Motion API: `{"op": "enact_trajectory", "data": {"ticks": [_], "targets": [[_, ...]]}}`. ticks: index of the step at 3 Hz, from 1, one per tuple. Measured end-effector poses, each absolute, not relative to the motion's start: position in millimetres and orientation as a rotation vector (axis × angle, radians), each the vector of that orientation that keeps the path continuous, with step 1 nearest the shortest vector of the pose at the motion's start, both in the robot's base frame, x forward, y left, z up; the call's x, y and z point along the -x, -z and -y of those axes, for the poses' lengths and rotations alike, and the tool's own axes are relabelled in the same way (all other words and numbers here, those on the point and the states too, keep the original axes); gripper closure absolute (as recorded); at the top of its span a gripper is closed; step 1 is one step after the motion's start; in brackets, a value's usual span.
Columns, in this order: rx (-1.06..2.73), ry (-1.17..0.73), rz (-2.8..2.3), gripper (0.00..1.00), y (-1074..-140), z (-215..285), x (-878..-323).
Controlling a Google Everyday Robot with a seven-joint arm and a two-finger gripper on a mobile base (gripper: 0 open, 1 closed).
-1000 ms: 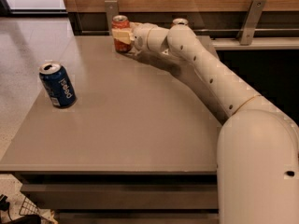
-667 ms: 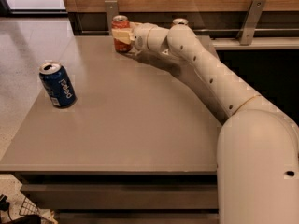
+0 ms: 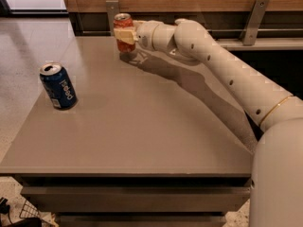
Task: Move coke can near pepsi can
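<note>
Gripper (image 3: 124, 33) is at the far edge of the table (image 3: 156, 126), left of its middle, pinching the coke can (image 3: 125, 45). The near finger lies flat across the can's middle; the far finger is hidden behind it. The can is upright. Can't tell if its base is on the top or just off it.

The pepsi can (image 3: 58, 86) stands upright by the left edge, about midway along it and well apart from the coke can.

Risks from here, as I see them:
- The grip sits about halfway up the can. If the pinch is light, the can may swing or slide down once it's carried. If it's hard, the thin wall could dent and slip.
- If the base isn't clear of the top, a sideways move drags it and could tip it out of the pinch.
- The pepsi can is close to the left edge. An overshoot or a wide approach could bump it, and a push left could send it off the table.
- The arm (image 3: 213, 65) is stretched across the right side toward the far edge. Swinging left, the gripper or the carried can reaches the pepsi can first, so the stop point matters.
- Letting go tilted or too high could topple the coke can, and it may roll toward the left edge.
</note>
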State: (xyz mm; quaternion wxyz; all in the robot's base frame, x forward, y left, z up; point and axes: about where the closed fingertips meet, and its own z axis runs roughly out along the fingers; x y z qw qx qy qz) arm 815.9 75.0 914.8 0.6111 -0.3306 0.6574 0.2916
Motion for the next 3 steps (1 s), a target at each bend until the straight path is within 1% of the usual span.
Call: {"op": "enact_trajectory", "data": {"ticks": [2,3], "targets": [[0.812,-0.660,-1.517,1.00,-927,-70,-747],[0.827,-0.674,-1.505,1.00,-925,-80,-684]]}}
